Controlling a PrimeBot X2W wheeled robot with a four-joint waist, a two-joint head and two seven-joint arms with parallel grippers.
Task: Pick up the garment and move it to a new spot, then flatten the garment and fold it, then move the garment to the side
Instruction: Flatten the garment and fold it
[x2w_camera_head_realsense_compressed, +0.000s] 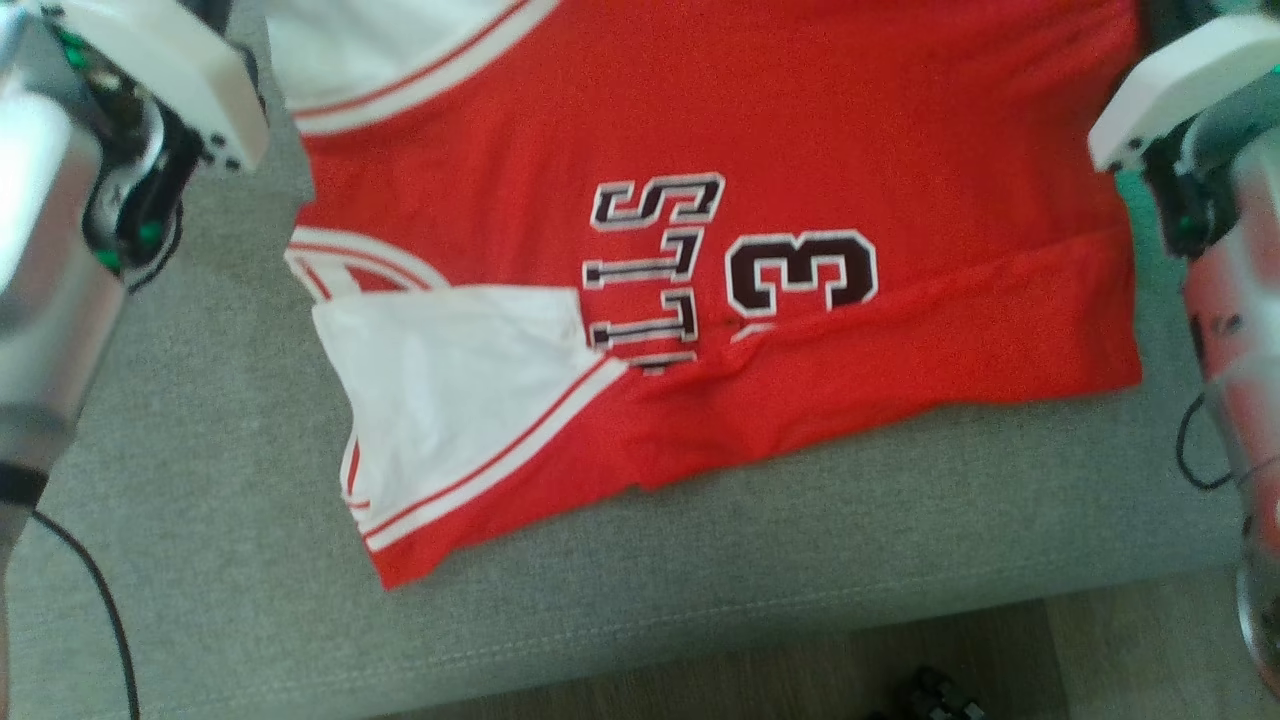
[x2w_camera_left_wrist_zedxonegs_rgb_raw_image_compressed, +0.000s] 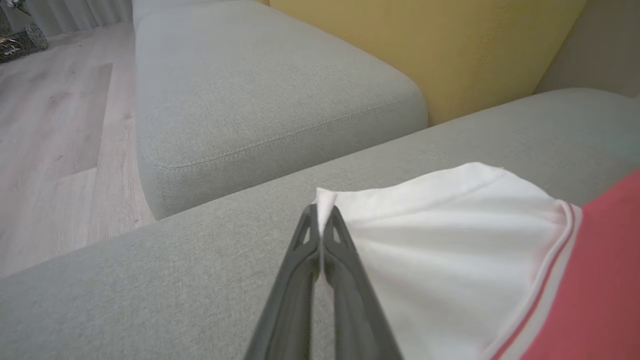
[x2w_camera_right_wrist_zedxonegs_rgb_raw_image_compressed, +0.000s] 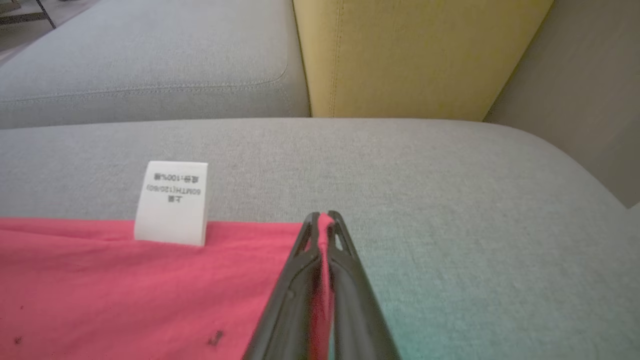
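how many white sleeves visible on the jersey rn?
2. On the red fabric jersey on the grey sofa cushion, one white sleeve sits at head view's upper left; the other white sleeve lies lower left, overlapping the lettering. None seems hidden.

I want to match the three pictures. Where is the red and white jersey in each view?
Head view: the jersey spreads over the upper middle, on the grey cushion.
Left wrist view: its white part lies at lower right, corner pinched by the left end effector.
Right wrist view: its red edge lies at lower left, corner pinched by the right end effector.
Shared landmark: the grey cushion beneath it.
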